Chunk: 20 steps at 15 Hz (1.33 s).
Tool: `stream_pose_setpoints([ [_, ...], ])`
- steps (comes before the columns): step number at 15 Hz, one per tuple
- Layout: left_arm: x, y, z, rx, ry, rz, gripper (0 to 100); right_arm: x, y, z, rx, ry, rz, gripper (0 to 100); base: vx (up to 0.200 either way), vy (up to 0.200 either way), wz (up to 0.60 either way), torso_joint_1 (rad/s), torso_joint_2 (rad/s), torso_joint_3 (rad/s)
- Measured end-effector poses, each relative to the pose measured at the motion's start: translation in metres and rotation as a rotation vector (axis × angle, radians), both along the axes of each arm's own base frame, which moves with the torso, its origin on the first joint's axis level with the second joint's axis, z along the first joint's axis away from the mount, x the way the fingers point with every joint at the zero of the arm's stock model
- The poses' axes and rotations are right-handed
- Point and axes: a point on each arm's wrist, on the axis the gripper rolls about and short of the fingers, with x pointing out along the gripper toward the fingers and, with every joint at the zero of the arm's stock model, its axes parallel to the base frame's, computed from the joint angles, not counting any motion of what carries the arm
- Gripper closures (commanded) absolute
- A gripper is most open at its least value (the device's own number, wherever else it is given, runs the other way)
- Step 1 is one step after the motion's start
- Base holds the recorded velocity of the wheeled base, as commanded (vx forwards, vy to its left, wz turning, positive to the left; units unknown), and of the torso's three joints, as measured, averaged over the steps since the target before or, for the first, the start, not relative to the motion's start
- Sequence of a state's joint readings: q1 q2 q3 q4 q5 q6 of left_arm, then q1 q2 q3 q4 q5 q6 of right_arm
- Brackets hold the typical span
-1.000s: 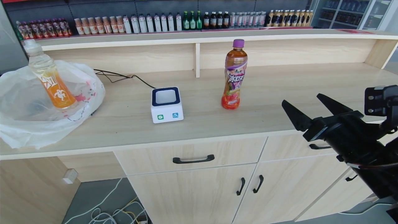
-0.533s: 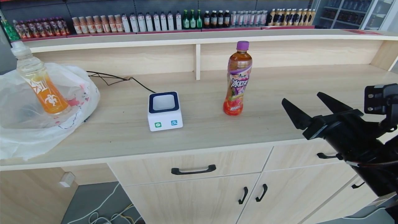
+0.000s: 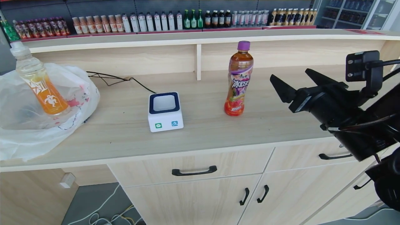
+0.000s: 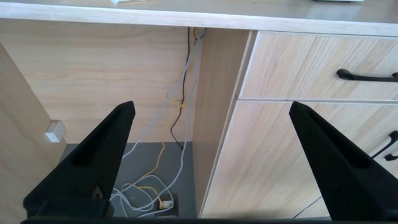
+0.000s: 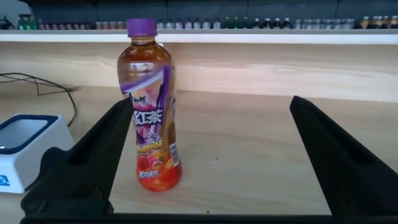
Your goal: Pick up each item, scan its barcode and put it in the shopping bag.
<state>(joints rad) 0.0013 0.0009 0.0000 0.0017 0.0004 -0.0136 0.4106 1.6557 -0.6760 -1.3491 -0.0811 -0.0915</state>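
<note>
Chiefly, on the desk (image 3: 281,125), the slack shopping bag (image 3: 18,137) at the frame's left, an orange bottle (image 3: 40,81) leaning in it, could sag and spill when another lands. The right jaws, spread at the right, face the upright tea bottle (image 3: 239,78) at centre; an off-line approach would likely tip it. The left jaws are spread, facing the cabinet fronts (image 4: 311,62). The scanner (image 3: 165,111), left of centre, might get clipped in passing.

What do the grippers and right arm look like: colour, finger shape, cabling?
The right gripper and left gripper are both matte black, each with two wedge fingers tapering to points. The right arm is black too, carrying a boxy camera mount and dark cables.
</note>
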Motion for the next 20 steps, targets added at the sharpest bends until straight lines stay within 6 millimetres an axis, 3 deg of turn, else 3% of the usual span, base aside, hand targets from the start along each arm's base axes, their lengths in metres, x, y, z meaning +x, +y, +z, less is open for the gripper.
stream_pose_setpoints([
  [4,0.000,0.000,0.000,0.000,0.000,0.000,0,0.013,0.015,0.024,-0.028,0.087,0.043,0,0.000,0.000,0.00,0.000,0.00,0.000],
  [9,0.000,0.000,0.000,0.002,0.000,0.000,0,0.006,0.045,0.037,-0.053,0.136,0.138,0,0.000,0.000,0.00,0.000,0.00,0.000],
  [20,0.000,0.000,0.000,0.003,0.000,0.000,0,0.033,0.074,0.016,-0.041,0.180,0.151,0,0.000,0.000,0.00,0.000,0.00,0.000],
])
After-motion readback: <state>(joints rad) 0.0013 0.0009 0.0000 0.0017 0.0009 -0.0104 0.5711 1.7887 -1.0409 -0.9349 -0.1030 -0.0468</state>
